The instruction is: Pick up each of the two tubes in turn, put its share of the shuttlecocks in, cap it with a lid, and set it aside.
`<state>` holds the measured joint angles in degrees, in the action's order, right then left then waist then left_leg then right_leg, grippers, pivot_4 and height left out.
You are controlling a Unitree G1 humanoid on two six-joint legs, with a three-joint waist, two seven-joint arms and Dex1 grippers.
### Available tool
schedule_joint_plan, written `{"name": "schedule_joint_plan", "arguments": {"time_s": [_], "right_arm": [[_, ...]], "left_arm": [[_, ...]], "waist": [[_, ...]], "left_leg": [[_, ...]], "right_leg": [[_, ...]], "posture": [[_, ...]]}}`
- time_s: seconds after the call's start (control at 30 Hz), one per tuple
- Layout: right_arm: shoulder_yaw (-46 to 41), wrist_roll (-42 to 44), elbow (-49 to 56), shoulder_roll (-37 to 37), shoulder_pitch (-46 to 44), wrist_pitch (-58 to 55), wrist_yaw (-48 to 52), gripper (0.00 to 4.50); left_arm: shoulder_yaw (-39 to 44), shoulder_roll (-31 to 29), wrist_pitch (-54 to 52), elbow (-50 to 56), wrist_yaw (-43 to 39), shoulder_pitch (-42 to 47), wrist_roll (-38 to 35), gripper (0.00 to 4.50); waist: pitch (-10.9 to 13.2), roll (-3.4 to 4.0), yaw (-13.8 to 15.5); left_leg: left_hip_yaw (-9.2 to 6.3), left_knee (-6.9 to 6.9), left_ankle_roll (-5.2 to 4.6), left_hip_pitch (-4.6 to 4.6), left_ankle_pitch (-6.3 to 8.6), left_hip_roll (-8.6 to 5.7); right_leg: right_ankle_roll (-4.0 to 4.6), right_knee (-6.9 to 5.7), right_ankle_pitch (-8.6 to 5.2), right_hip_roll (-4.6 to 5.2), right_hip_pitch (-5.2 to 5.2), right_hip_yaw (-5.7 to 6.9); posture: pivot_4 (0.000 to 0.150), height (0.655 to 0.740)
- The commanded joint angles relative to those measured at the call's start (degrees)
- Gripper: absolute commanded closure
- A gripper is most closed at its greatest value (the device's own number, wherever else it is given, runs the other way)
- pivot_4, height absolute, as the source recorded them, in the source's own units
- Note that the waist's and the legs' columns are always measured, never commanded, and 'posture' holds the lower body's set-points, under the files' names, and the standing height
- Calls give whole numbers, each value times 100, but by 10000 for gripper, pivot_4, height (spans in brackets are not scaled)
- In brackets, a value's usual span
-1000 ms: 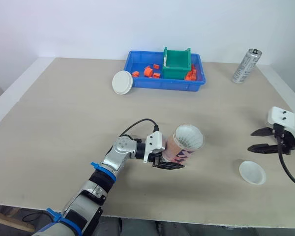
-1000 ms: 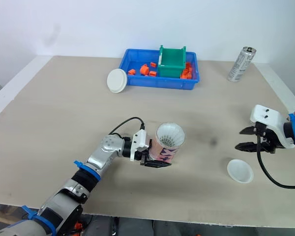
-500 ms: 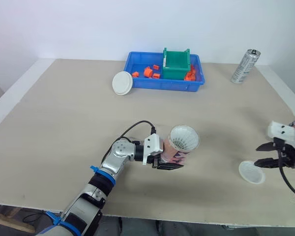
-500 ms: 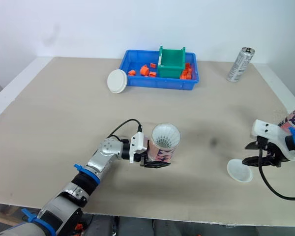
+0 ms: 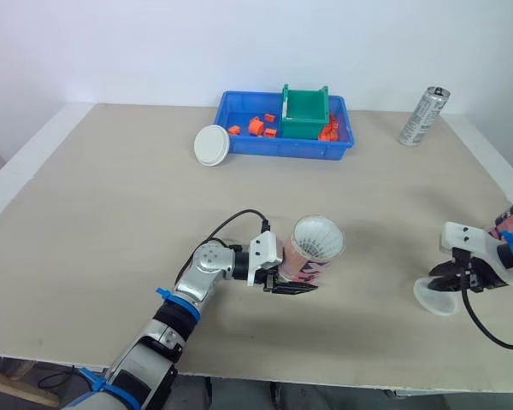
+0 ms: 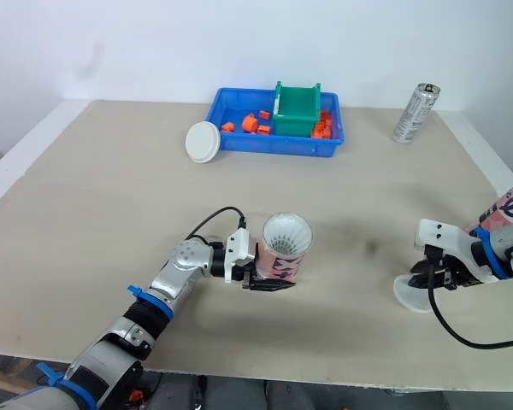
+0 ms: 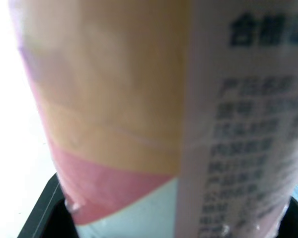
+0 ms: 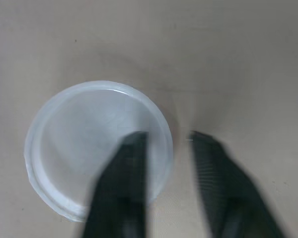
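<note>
Nearest, at 6 o'clock, the left pincer clamps the tilted tube. At 4 o'clock, near the edge of the table, the right pincer, spread apart, straddles the rim of a lid. Bare table lies beyond; a second lid rests at 11 o'clock.

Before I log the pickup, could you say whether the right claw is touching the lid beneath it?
Cannot tell: the right wrist view shows the right claw open astride the rim of the lid, contact unclear.
</note>
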<state>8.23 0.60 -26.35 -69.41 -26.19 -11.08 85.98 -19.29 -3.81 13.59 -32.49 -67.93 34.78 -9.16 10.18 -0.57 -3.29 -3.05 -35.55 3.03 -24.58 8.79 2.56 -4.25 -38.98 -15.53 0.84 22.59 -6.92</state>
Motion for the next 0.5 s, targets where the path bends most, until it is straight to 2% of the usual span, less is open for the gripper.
{"name": "schedule_joint_plan", "arguments": {"time_s": [0.03,0.3,0.5], "right_arm": [[-21,-80,-90,-44,-164,67,107,44564],[-204,99,242,-142,-326,-29,169,44564],[-658,850,1365,-74,-813,-742,246,44564]], "left_arm": [[34,-112,-68,-191,63,13,146,14291],[65,-90,-42,-344,84,121,142,14291],[62,-129,-75,-432,-20,173,133,14291]], "waist": [[0,0,-1],[0,1,-3],[1,10,-55]], "left_leg": [[0,0,0,0,0,0],[0,-1,1,2,0,-1],[0,0,1,2,-1,-3]], "right_leg": [[0,0,0,0,0,0],[-1,0,1,1,-2,-1],[-3,0,2,2,-2,-3]], "posture": [[1500,7355],[1500,7355],[1500,7355]]}}
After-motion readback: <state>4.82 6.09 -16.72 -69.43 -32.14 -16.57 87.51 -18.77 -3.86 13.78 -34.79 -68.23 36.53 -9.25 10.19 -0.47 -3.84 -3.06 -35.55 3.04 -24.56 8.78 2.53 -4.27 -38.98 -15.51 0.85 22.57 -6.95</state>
